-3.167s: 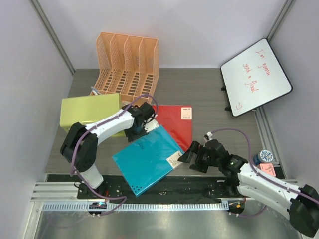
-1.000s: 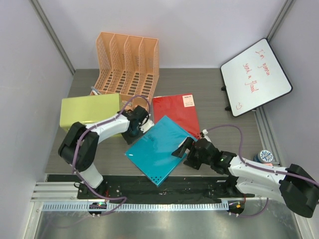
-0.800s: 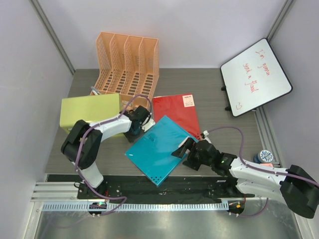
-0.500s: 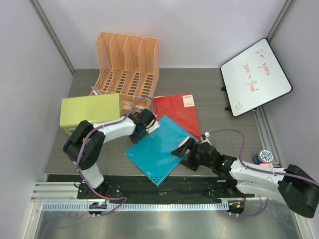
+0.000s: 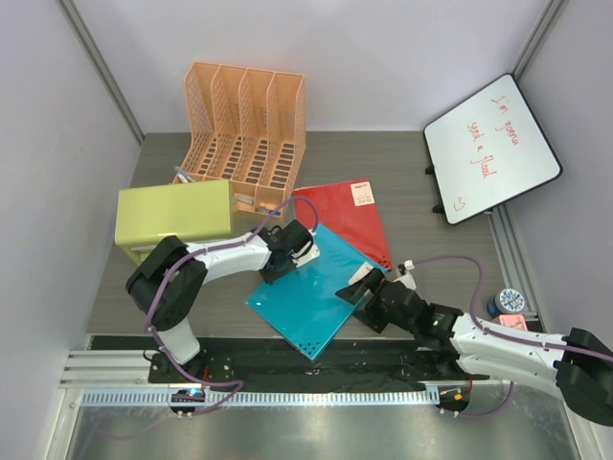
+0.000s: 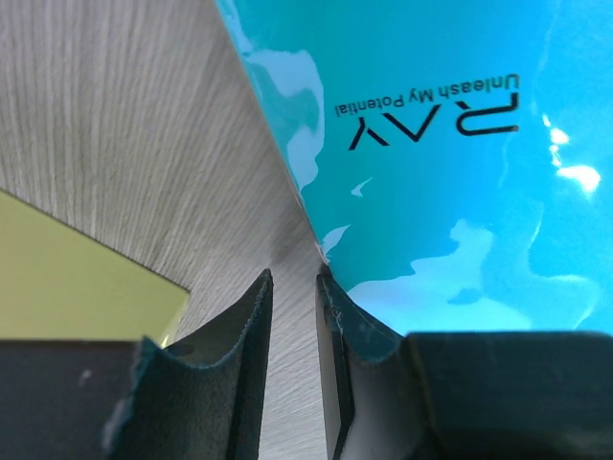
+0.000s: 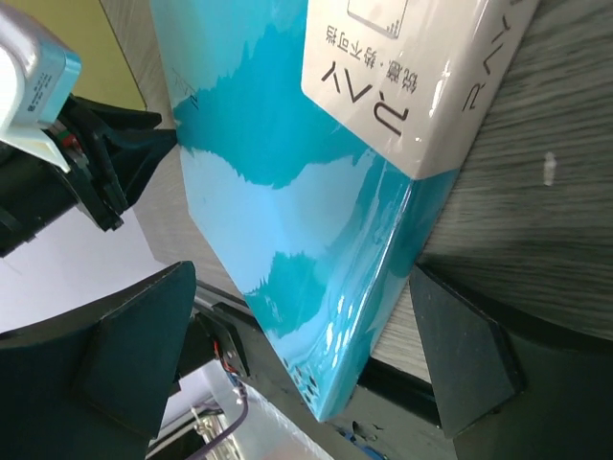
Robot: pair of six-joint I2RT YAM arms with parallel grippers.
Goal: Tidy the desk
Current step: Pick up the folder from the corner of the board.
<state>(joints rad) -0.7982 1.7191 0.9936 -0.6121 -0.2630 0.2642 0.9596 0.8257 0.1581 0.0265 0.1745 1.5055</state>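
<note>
The desk [image 5: 412, 182] is dark grey wood-grain. A teal book [image 5: 311, 292] with a white label lies on it, its near corner over the black front strip. Its far corner overlaps a red folder [image 5: 345, 216]. My left gripper [image 5: 287, 254] is all but shut and empty. In the left wrist view its fingertips [image 6: 330, 297] show only a thin gap of desk between them and touch the teal book's [image 6: 441, 144] corner. My right gripper [image 5: 364, 286] is open. In the right wrist view [image 7: 302, 355] it straddles the book's [image 7: 278, 192] right edge without clamping it.
An orange mesh file rack [image 5: 244, 120] stands at the back left, with a lime-green cabinet [image 5: 172, 220] in front of it. A whiteboard [image 5: 491, 149] leans at the back right. Small blue and pink items [image 5: 510, 305] lie at the right edge.
The left gripper has slid right and nearer along the teal book's far-left side. The book has turned and shifted slightly right and away from the front edge. The right gripper has moved slightly left and toward the back.
</note>
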